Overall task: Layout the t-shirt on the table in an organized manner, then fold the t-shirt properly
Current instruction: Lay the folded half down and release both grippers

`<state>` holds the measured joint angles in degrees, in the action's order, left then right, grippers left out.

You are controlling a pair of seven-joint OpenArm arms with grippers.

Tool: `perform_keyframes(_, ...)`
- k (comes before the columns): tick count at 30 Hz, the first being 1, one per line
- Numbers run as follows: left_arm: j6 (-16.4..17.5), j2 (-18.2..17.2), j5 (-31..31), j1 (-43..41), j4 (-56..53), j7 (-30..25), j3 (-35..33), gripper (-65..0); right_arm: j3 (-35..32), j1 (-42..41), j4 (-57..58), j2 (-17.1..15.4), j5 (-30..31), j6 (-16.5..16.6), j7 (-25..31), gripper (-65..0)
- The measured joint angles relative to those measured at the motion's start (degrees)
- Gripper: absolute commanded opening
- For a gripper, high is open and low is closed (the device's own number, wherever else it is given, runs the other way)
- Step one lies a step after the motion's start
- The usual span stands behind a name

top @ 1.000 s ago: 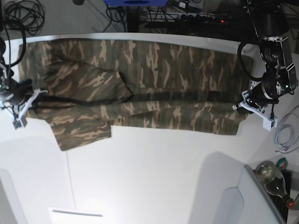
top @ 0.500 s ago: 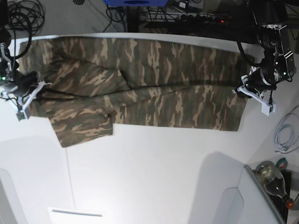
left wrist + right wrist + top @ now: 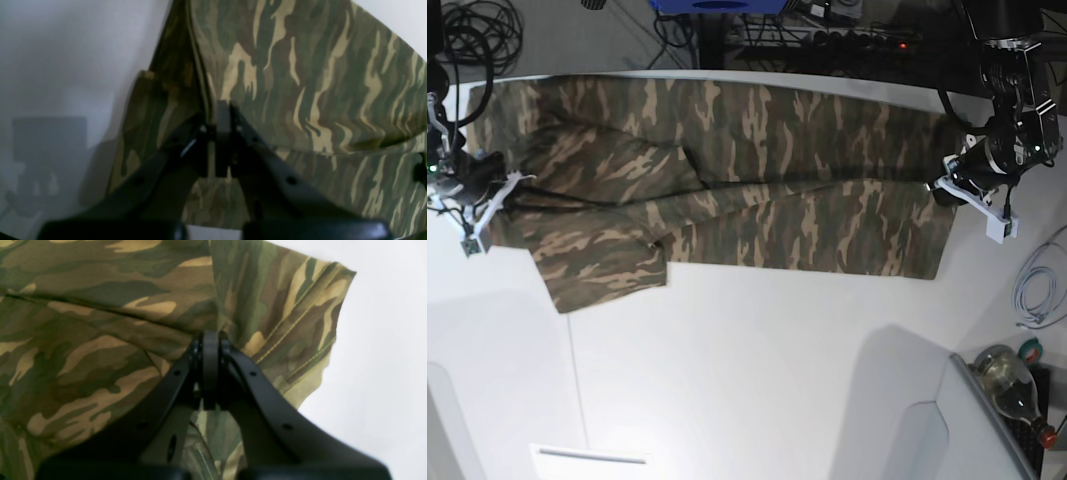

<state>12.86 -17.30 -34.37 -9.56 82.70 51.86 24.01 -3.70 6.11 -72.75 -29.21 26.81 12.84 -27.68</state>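
Looking through the left wrist view first: I see the left gripper (image 3: 223, 110) clenched on a folded edge of the t-shirt (image 3: 300, 83); cloth spreads ahead and to its right, bare white table (image 3: 66, 60) to its left.

Right wrist view: the right gripper (image 3: 210, 340) is pinched tight on a shirt fold, a hemmed sleeve just ahead and right of it, camouflage filling its left.

Base view: the shirt lies stretched along the table's far edge between both claws, one sleeve hanging nearer the right claw.
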Motion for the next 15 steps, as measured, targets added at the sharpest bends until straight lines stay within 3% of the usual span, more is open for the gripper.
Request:
perform_keyframes(7, 0.04, 0.0, 0.04, -0.59, -4.92, -4.92, -0.13, -65.0, 0.0, 0.92, 0.0, 0.2, -0.02, 0.0, 0.0, -65.0)
perform_keyframes(15, 0.02, 0.04, 0.0, -0.57, -6.97, -5.18, -0.39, -65.0, 0.0, 0.94, 0.02, 0.22, 0.0, 0.0, -0.02, -65.0)
